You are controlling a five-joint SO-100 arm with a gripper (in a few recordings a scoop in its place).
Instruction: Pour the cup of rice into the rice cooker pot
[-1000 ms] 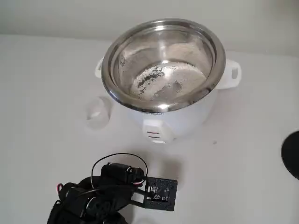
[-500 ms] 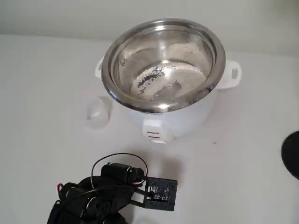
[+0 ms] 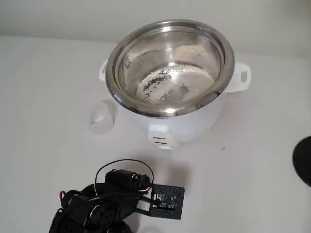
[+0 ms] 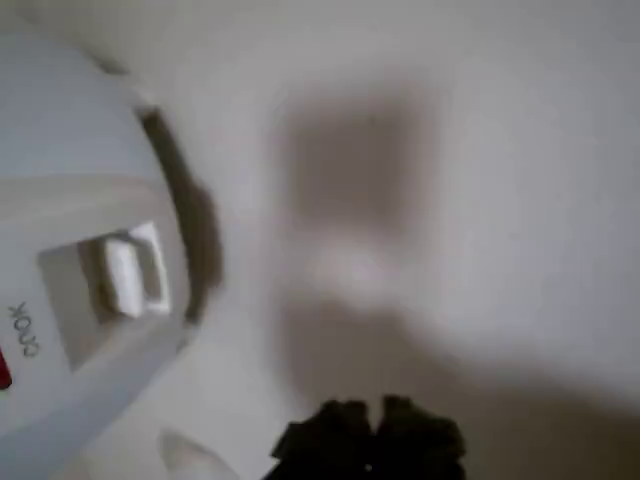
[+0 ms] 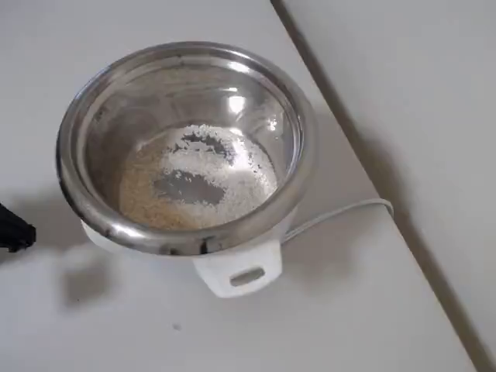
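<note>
While folded low, arm, cup apart

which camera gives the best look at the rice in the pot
The overhead view: it looks straight down on the rice spread over the pot floor. The fixed view shows the rice at a slant, partly behind the near rim. The wrist view catches the white cooker body.

Your arm sat folded low at the worktop's near edge in the fixed view. In the wrist view the dark pincer was blurred, its jaws unreadable.
</note>
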